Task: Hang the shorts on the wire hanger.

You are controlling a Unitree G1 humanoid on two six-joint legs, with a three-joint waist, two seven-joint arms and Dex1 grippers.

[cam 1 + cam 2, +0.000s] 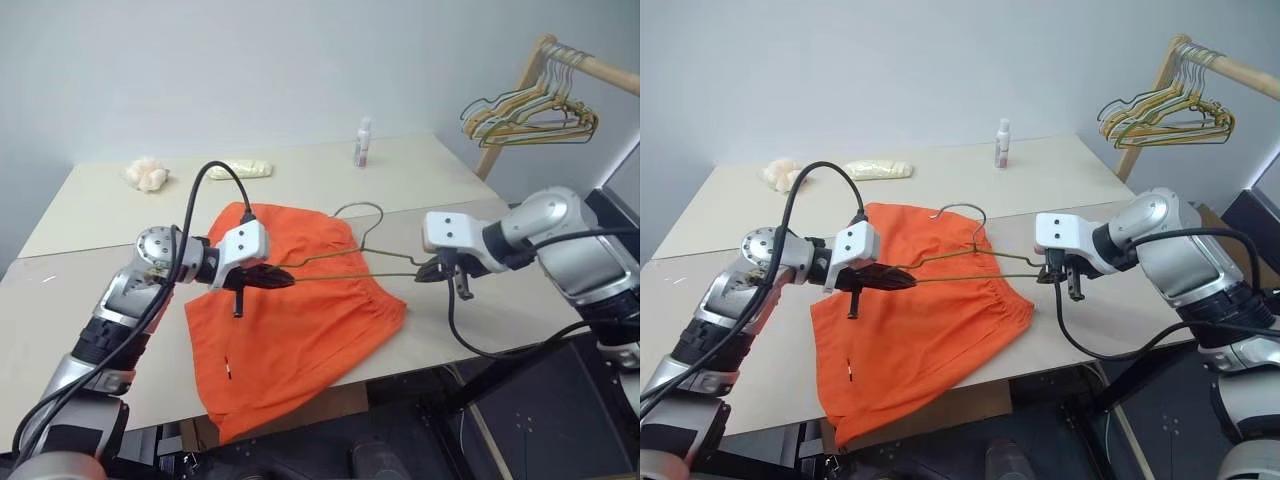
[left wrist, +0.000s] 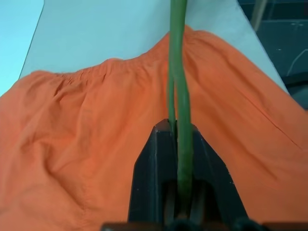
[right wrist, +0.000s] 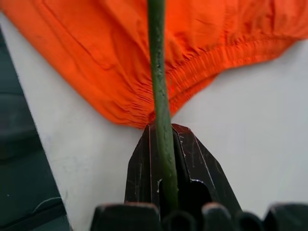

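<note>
The orange shorts [image 1: 300,330] lie spread flat on the beige table [image 1: 90,310], with the elastic waistband toward my right and one leg hanging past the front edge. The thin olive wire hanger [image 1: 350,262] hangs level just above them, its hook [image 1: 360,208] pointing toward the back of the table. My left gripper [image 1: 285,281] is shut on the hanger's left corner, and the wire [image 2: 179,72] runs out between its fingers. My right gripper [image 1: 425,272] is shut on the right corner, beside the waistband [image 3: 211,62], with the wire [image 3: 156,57] clamped between its fingers.
A wooden rack at the back right carries a bunch of coloured wire hangers [image 1: 530,115]. A small bottle [image 1: 363,142], a pale yellow bundle [image 1: 240,170] and a cream lump [image 1: 148,176] sit along the far side of the table. The table's front edge [image 1: 420,365] runs close below the shorts.
</note>
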